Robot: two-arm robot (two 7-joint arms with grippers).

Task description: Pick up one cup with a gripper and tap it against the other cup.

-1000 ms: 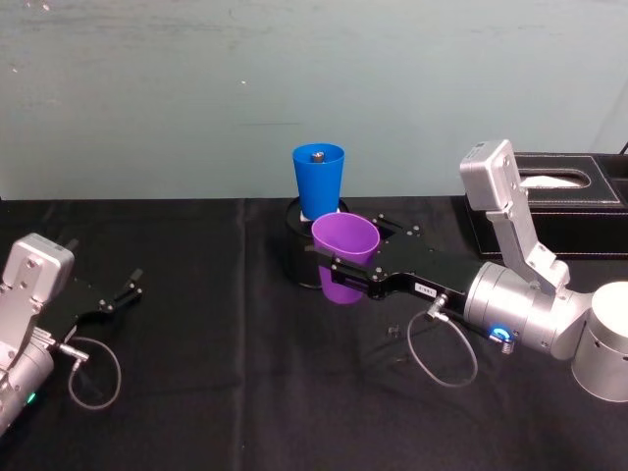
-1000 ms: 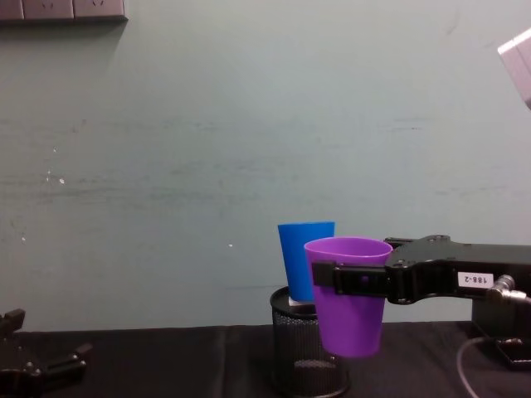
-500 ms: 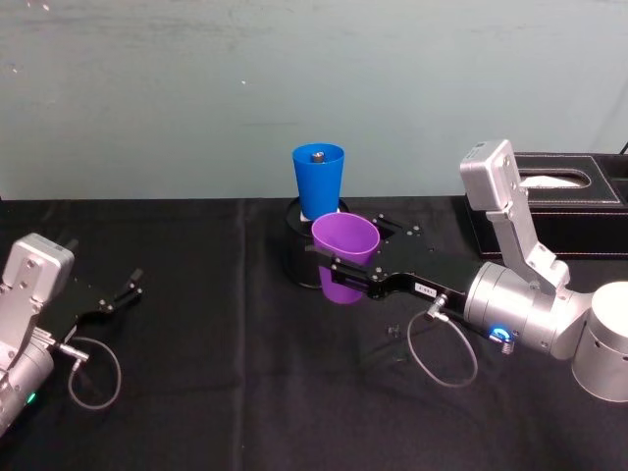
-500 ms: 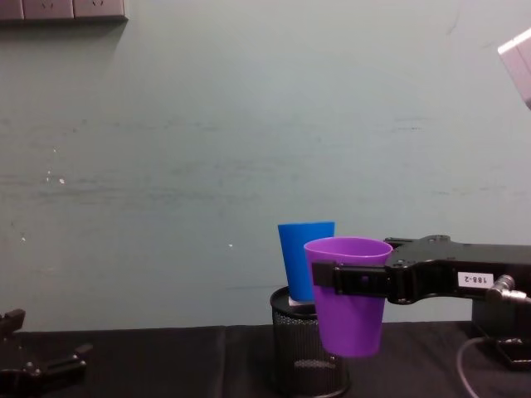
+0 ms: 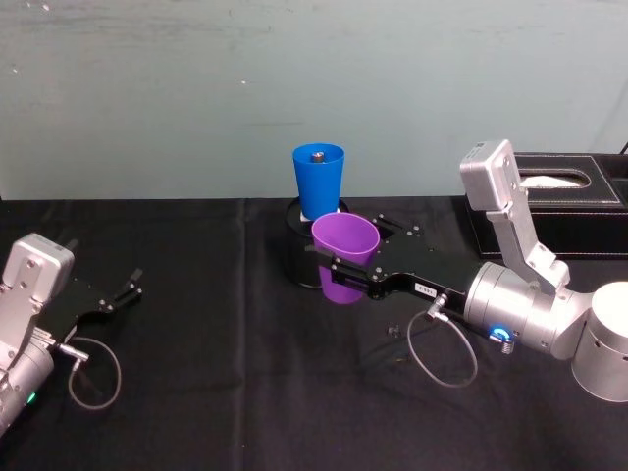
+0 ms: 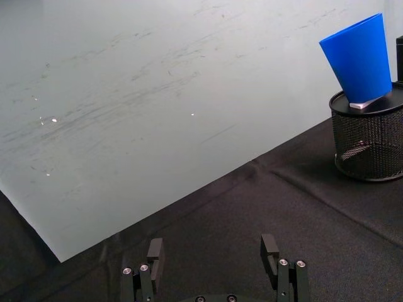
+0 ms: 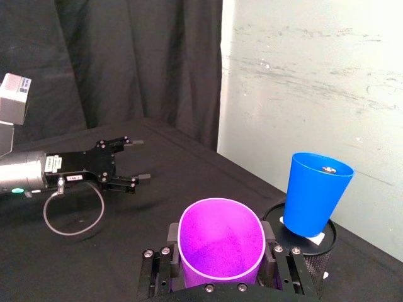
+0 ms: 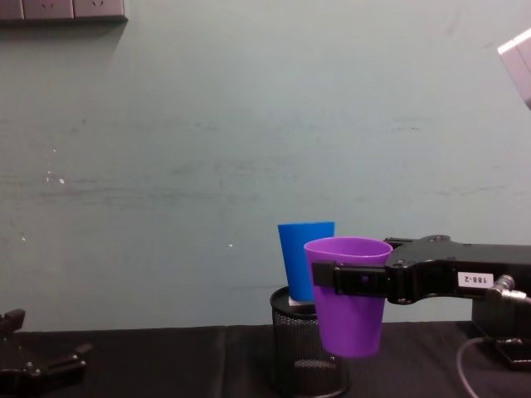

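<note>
My right gripper [image 5: 345, 267] is shut on the purple cup [image 5: 344, 257], holding it upright above the table just in front of the black mesh pen holder [image 8: 307, 352]. The purple cup [image 8: 348, 296] hangs with its rim a little below the blue cup's rim. The blue cup [image 5: 318, 181] stands on top of the pen holder, right behind the purple cup [image 7: 220, 247]; whether they touch I cannot tell. In the right wrist view the blue cup [image 7: 315, 194] rises beyond the purple one. My left gripper [image 5: 126, 292] rests open at the table's left.
A black tissue box [image 5: 564, 201] stands at the back right behind my right arm. Cables loop on the black cloth near each wrist. A pale green wall [image 5: 196, 98] closes off the back of the table.
</note>
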